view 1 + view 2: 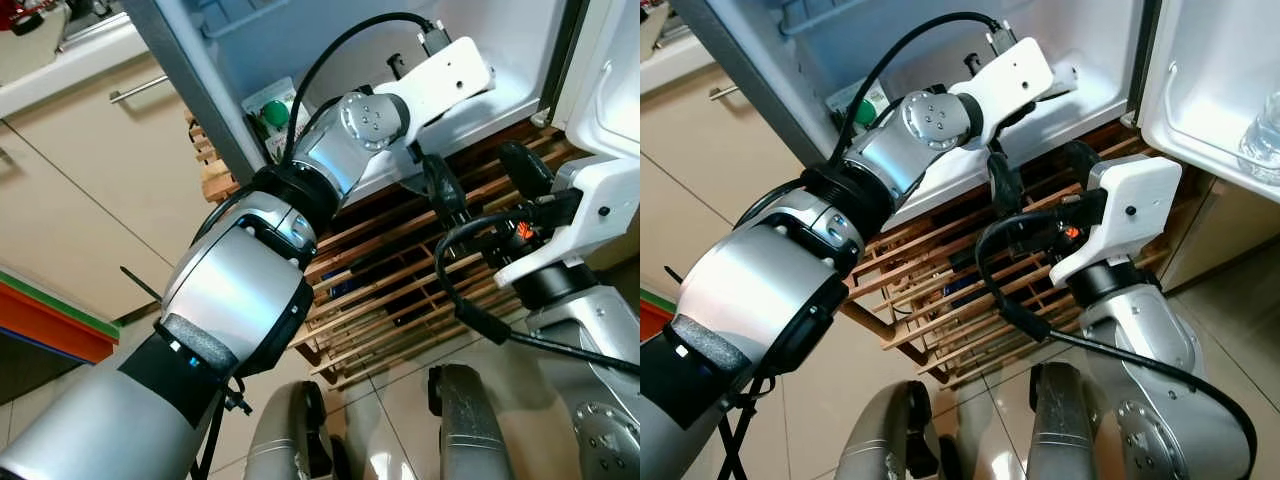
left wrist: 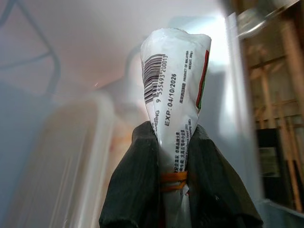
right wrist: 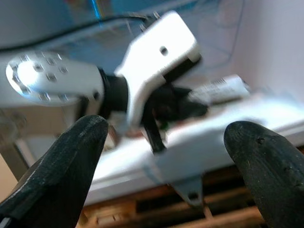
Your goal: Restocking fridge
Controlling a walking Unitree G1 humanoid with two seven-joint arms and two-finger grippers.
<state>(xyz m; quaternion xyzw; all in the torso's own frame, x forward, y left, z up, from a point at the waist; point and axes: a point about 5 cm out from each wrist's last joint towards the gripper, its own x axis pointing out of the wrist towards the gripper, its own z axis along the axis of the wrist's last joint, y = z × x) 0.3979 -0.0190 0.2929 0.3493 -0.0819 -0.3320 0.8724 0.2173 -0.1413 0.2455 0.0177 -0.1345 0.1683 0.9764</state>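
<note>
My left gripper (image 2: 173, 134) is shut on a white printed packet (image 2: 176, 71) with a barcode and an orange rubber band around its neck. The left arm reaches into the open fridge (image 1: 1090, 40), and the packet (image 1: 1066, 74) hangs just above the white bottom shelf (image 1: 1040, 125). My right gripper (image 1: 1040, 172) stands open with nothing in it, below and in front of that shelf, over the wooden rack. In the right wrist view, the left gripper (image 3: 186, 105) and the packet (image 3: 222, 89) lie straight ahead between the right fingers (image 3: 71, 161).
A slatted wooden rack (image 1: 400, 290) sits under the fridge. The grey fridge side wall is on the left, with a green-capped item (image 1: 275, 113) inside next to it. The white door (image 1: 1210, 90) on the right holds a clear bottle (image 1: 1262, 135). Beige cabinets (image 1: 90, 190) stand to the left.
</note>
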